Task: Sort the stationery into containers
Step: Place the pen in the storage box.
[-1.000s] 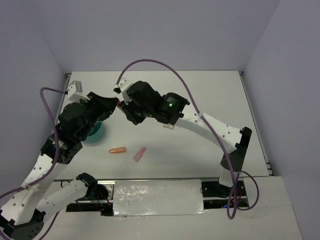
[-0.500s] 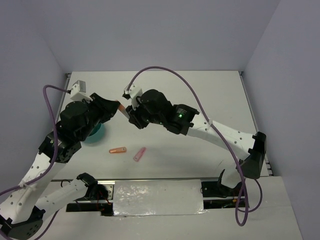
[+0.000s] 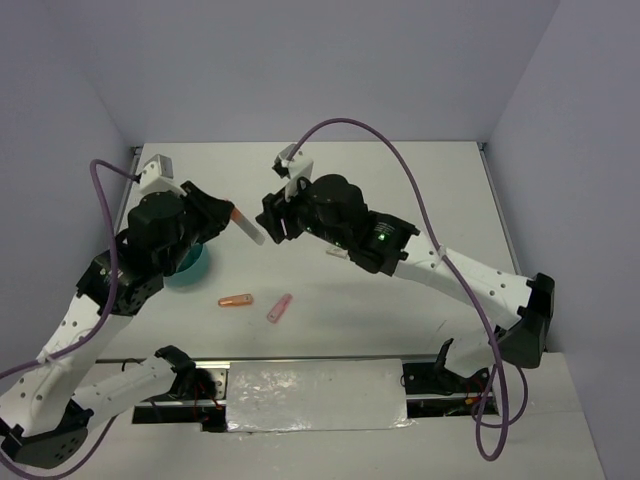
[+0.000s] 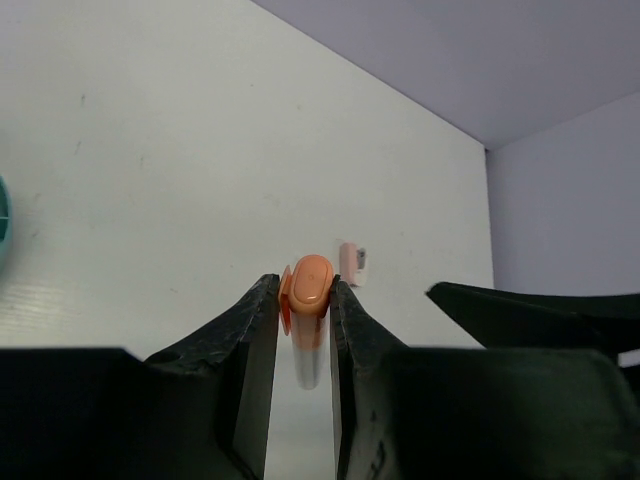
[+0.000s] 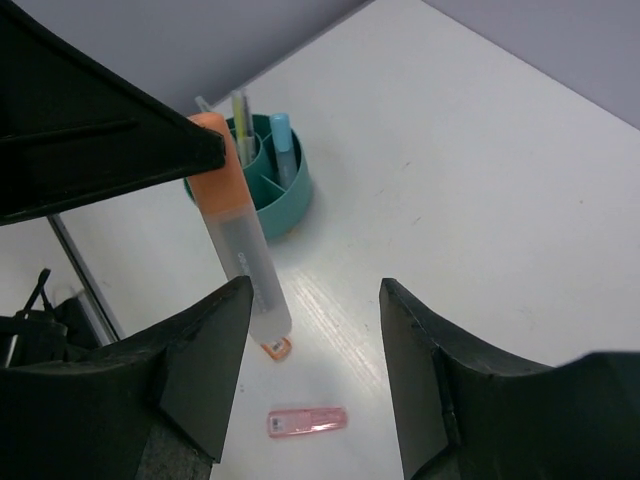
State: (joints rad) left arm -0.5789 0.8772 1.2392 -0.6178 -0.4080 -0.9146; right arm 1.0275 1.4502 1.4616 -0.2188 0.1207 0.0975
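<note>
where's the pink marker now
In the top view the pink marker lies on the table left of centre, just right of the loose orange marker, with the teal bowl further left.

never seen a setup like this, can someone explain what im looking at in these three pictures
These are two robot arms on a white table, each ending in a two-finger gripper. The wide picture looks down from above; the other two come from cameras on the wrists. The left gripper is shut on an orange-capped marker, held above the table. The right gripper is open and empty, close by. A divided teal bowl holds a yellow pen and a light-blue marker. An orange marker and a pink marker lie loose on the table.
</note>
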